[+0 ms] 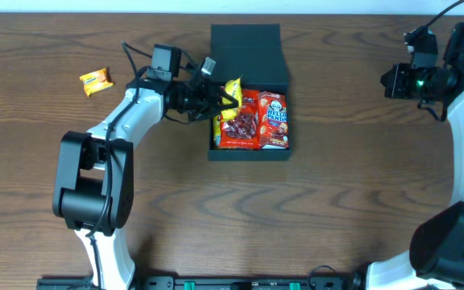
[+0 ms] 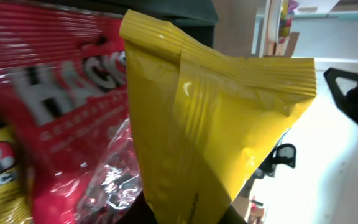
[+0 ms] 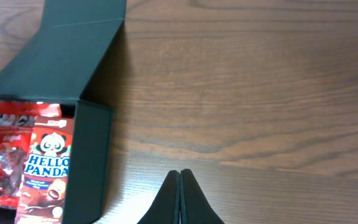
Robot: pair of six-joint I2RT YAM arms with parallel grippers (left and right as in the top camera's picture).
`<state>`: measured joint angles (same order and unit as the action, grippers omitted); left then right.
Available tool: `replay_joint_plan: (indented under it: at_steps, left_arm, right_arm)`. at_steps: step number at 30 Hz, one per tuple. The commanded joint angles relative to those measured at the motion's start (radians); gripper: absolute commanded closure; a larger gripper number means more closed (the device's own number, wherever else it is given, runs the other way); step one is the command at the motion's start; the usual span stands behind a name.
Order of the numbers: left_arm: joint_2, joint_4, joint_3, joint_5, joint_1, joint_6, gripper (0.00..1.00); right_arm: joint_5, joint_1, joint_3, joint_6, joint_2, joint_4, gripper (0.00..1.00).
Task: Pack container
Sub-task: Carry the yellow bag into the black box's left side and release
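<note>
- The left gripper (image 1: pixel 218 97) is seen from overhead clamped on a yellow crinkled foil packet (image 1: pixel 232 93), which is held over the left wall of the container.
- In the left wrist view the yellow packet (image 2: pixel 216 118) fills the middle of the picture with its sealed top edge tilted. The fingertips are just shown there at the bottom edge.
- Beside it, a red glossy plastic bag (image 2: pixel 55 118) with white lettering and a clear window is shown close up.
- The matte black, shallow cardboard container (image 1: pixel 248 155) is set near the middle of the brown wooden table (image 1: pixel 337 201), with its hinged lid flap (image 1: pixel 246 48) laid open on the far side.
- Inside, the red bag (image 1: pixel 238 125) lies next to a red "Hello Panda" carton (image 1: pixel 274 119). The name can be read in the right wrist view (image 3: pixel 47 165) and from overhead.
- The right gripper (image 3: pixel 179 186) is shown with its fingers pressed together on nothing, over bare wood to the right of the container wall (image 3: pixel 92 162).
- From overhead, the right gripper (image 1: pixel 395 80) is seen well apart from the container.
- A small orange-yellow packet (image 1: pixel 97 80) lies alone at the far left and is seen only from overhead.
</note>
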<state>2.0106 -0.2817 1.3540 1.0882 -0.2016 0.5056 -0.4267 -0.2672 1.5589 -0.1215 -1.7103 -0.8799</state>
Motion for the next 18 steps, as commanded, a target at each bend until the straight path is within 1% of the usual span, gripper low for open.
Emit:
replay_joint_plan:
  at_steps: [1,4,7,11,13,14,15,16,17,18]
  left_arm:
    - [0.004,0.006,0.001,0.039,0.031,0.021,0.94]
    - [0.004,-0.018,-0.002,0.038,0.049,-0.014,0.94]
    - [0.004,-0.027,-0.015,0.028,0.057,-0.02,0.94]
    - [0.005,-0.027,-0.023,0.027,0.057,-0.027,0.94]
    - [0.006,-0.027,-0.023,0.027,0.056,-0.027,0.9]
    - [0.007,-0.027,-0.023,0.027,0.056,-0.027,0.83]
    - [0.007,-0.028,-0.023,0.027,0.056,-0.027,0.67]
    - [0.007,-0.028,-0.023,0.027,0.056,-0.027,0.47]
    - [0.007,-0.028,-0.023,0.027,0.056,-0.027,0.32]
    - [0.007,-0.027,-0.023,0.027,0.056,-0.026,0.05]
  right_arm:
    - [-0.072,0.0,0.025,-0.014,0.021,-0.009,0.98]
    - [-0.083,0.029,0.025,-0.015,0.021,-0.019,0.99]
    - [-0.078,0.089,0.025,-0.041,0.021,-0.023,0.99]
    - [-0.021,0.171,0.025,-0.044,0.021,-0.004,0.99]
    - [-0.014,0.188,0.025,-0.044,0.021,-0.004,0.99]
    - [-0.015,0.192,0.025,-0.044,0.021,-0.005,0.99]
    - [-0.015,0.193,0.025,-0.044,0.021,-0.006,0.98]
    - [-0.015,0.194,0.025,-0.044,0.021,-0.008,0.99]
    - [-0.015,0.194,0.025,-0.044,0.021,-0.011,0.98]
    - [-0.016,0.195,0.025,-0.044,0.021,-0.018,0.98]
